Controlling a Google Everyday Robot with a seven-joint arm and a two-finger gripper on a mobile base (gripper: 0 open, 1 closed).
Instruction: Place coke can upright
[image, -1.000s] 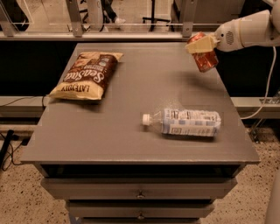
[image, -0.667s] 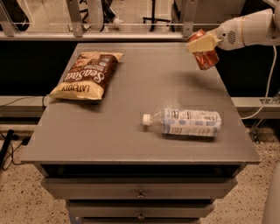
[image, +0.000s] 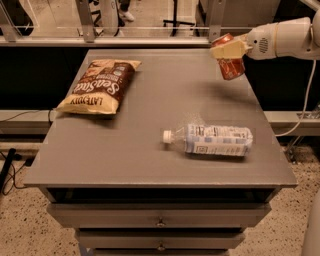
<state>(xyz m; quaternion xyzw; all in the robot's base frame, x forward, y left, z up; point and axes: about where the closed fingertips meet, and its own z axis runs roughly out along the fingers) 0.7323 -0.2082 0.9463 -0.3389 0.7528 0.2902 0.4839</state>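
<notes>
Table (image: 165, 95): grey; bag (image: 100, 87) left, bottle (image: 215, 140) lying mid-right.
Gripper (image: 227, 50): over the far right corner, clamped on our can (image: 232, 67).
Can: held between the gripper's fingers, seemingly off the table, long axis near-vertical, slightly tilted.

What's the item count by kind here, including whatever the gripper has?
Soda cans: 1, the coke can, tilted, held by the gripper above the table near its far right edge.
Plastic bottles: 1, the bottle, lying on its side, front right.
Snack bags: 1, the chip bag, lying flat, far left.
Total: 3
</notes>
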